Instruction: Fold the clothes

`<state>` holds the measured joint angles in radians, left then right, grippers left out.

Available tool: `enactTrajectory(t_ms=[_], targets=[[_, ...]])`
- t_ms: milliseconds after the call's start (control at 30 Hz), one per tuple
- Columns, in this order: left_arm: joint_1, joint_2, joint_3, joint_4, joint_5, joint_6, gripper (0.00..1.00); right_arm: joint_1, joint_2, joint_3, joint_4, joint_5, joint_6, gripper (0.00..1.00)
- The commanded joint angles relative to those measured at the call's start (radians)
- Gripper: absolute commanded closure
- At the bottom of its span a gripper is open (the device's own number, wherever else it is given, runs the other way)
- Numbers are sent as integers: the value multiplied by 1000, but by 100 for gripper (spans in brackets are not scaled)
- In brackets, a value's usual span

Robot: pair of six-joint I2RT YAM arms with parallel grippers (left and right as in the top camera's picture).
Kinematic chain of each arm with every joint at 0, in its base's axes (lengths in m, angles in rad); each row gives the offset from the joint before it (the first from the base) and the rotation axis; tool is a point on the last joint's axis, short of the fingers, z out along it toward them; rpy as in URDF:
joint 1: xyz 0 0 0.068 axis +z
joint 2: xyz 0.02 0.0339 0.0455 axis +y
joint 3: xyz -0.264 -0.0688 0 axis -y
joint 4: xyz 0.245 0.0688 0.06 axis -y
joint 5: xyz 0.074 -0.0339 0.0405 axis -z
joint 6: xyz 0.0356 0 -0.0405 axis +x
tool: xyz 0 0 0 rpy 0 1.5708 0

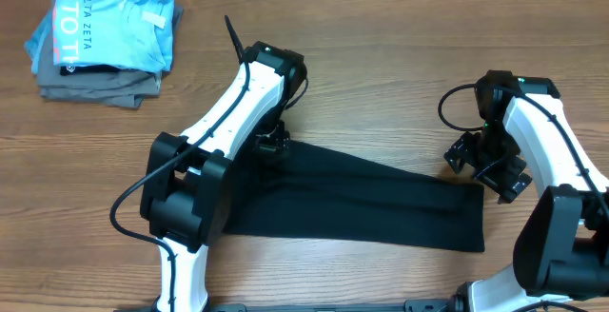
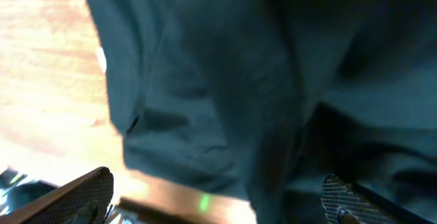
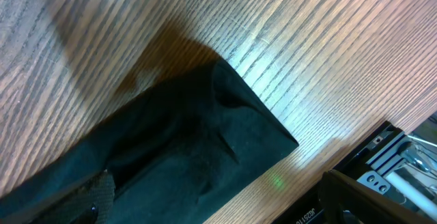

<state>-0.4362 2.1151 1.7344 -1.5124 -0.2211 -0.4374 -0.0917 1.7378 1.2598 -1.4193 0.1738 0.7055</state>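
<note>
Across the near table (image 1: 381, 55) lies the black T-shirt (image 1: 381, 203), folded into a long band. Left gripper (image 1: 270, 146) and right gripper (image 1: 485, 169) sit at its ends, fingers spread. Next, likely pinch one end and fold crosswise.

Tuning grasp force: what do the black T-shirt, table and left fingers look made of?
Black T-shirt: soft matte fabric, likely cotton; it creases and drapes. Table: wood grain with slight sheen, possibly laminate. Left fingers: dark cross-hatched surface, maybe rubber or textured plastic.

Wood-grain table (image 1: 381, 65) with black T-shirt (image 1: 381, 203) and folded garment stack (image 1: 105, 36)
</note>
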Motion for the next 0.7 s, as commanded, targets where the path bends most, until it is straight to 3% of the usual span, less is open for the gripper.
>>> enactTrajectory(t_ms=[0, 233, 400, 567, 667], targets=[[5, 2, 5, 27, 32, 21, 0, -5, -33, -5, 4, 16, -6, 0], [6, 2, 5, 62, 66, 22, 1, -5, -33, -5, 4, 16, -6, 0], [6, 3, 3, 70, 65, 22, 24, -5, -33, -5, 8, 16, -6, 0], [17, 7, -10, 72, 67, 10, 27, -5, -33, -5, 7, 16, -7, 0], [32, 7, -23, 74, 79, 11, 44, -5, -33, -5, 7, 16, -7, 0]])
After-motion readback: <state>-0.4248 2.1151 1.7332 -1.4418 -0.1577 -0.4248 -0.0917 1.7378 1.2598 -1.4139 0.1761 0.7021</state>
